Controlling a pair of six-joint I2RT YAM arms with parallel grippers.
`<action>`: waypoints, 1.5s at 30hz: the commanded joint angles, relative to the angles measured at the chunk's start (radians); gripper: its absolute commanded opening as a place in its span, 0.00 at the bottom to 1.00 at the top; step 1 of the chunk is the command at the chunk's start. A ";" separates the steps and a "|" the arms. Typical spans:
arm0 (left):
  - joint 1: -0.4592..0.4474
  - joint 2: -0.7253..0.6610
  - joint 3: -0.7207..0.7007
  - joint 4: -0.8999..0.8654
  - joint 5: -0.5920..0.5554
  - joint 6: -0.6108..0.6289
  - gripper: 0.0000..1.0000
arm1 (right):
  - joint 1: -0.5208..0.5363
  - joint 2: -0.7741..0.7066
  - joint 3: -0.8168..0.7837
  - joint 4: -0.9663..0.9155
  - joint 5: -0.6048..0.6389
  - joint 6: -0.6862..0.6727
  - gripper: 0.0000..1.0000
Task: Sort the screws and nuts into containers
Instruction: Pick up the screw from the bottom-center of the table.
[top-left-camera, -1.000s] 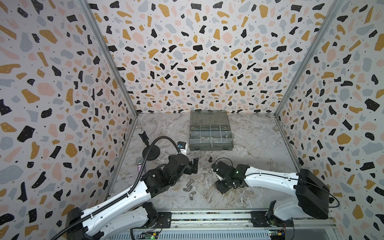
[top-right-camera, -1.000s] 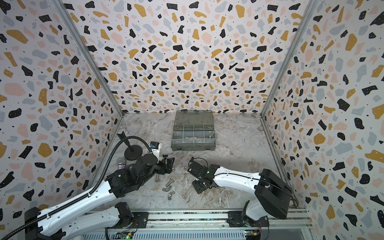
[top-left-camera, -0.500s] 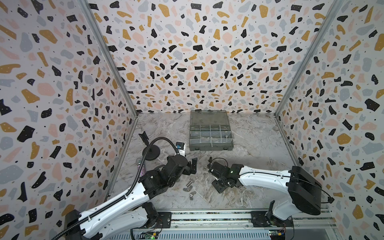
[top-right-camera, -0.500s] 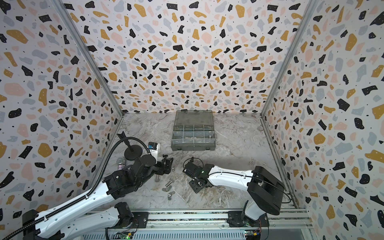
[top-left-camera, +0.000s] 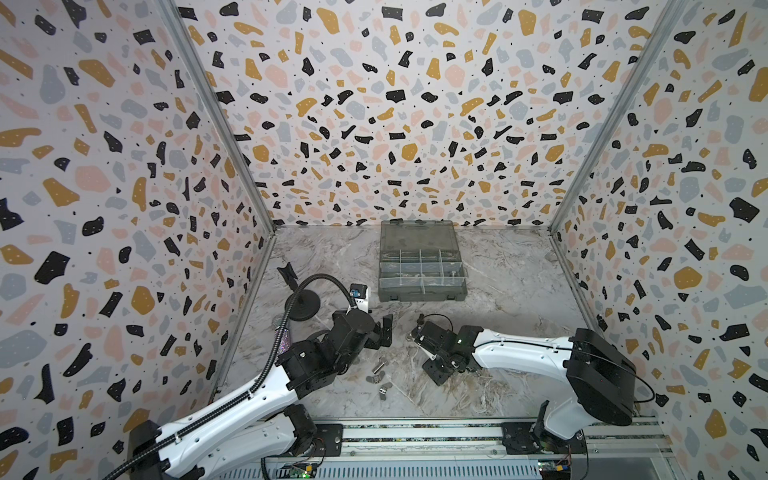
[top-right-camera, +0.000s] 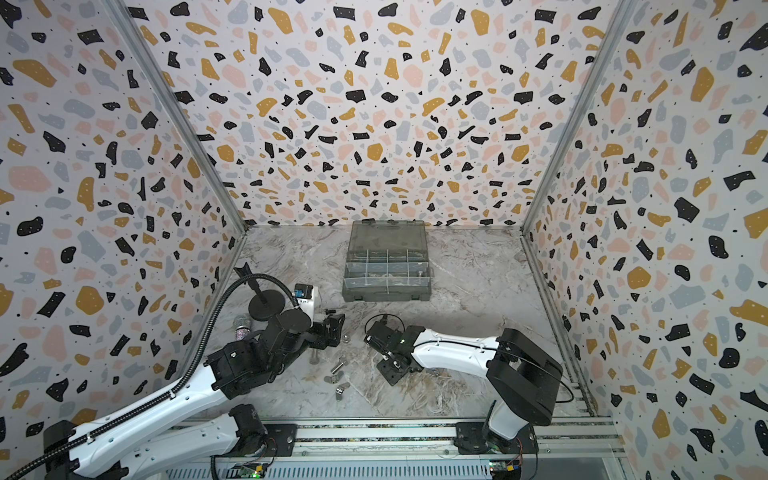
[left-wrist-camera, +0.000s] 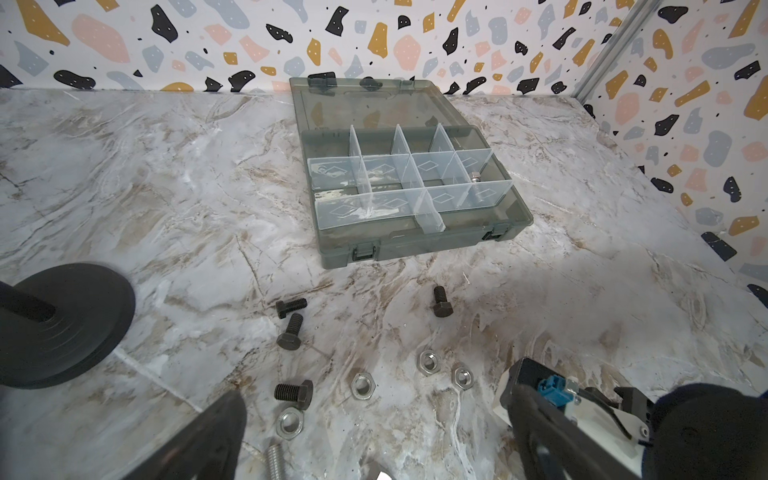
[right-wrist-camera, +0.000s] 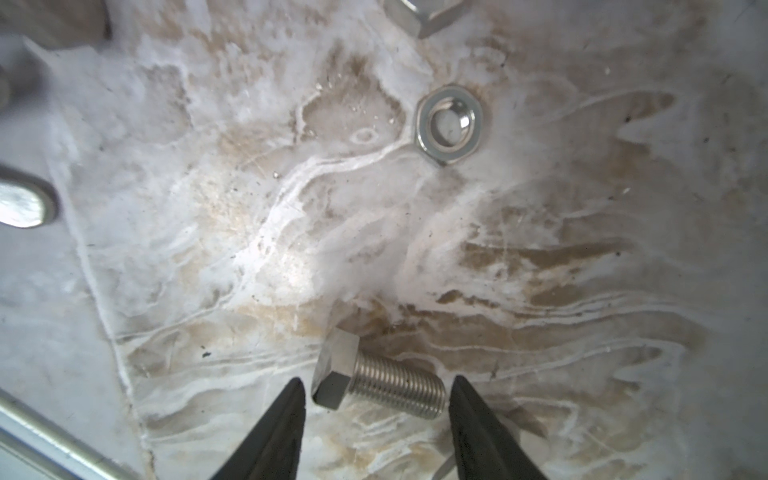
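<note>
Marble tabletop (top-left-camera: 498, 316): bears all of it. Organizer box (top-left-camera: 422, 291): stands at the far middle with lid laid back, dividers pale, compartments almost bare. Shows only one small silver piece (left-wrist-camera: 475, 178), in a compartment toward the right end.

Left gripper (top-right-camera: 334, 330): hangs low on the left side of the loose hardware, spread fully wide, holding nothing. Right gripper (right-wrist-camera: 377, 388): hangs low on the right side, about half spread, closed on nothing yet. Straddles a silver hex bolt (right-wrist-camera: 386, 384) lying flat on the tabletop, near the front and well apart from the organizer box.

Now the crux: lies lengthwise along the closing line, hex head just beside one fingertip (right-wrist-camera: 291, 399), thread end just beside the opposite one, a sliver of marble visible at each end. Seems set, then, to pinch end to end rather than across the shank. Probably calls either for a quarter turn of the wrist or for a careful squeeze on head and tip, at the risk of popping the bolt out sideways. Clearly belongs to the right arm, far nearer than the left.

Elsewhere: black bolts (left-wrist-camera: 291, 332) and hex nuts (left-wrist-camera: 363, 386) scattered ahead of the left gripper, between it and the box. One more hex nut (right-wrist-camera: 449, 124) beyond the silver bolt in the right wrist view. Wing nuts (top-left-camera: 374, 379) near the front edge, untouched.
</note>
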 joint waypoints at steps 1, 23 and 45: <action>0.006 -0.011 -0.012 0.005 -0.013 0.013 1.00 | -0.006 -0.023 0.012 -0.021 -0.017 -0.024 0.56; 0.005 0.005 -0.031 0.026 0.000 -0.008 1.00 | -0.006 0.016 -0.026 0.018 -0.097 -0.088 0.40; 0.007 0.053 0.022 0.017 -0.035 0.025 1.00 | -0.142 -0.009 0.043 0.026 -0.129 -0.055 0.09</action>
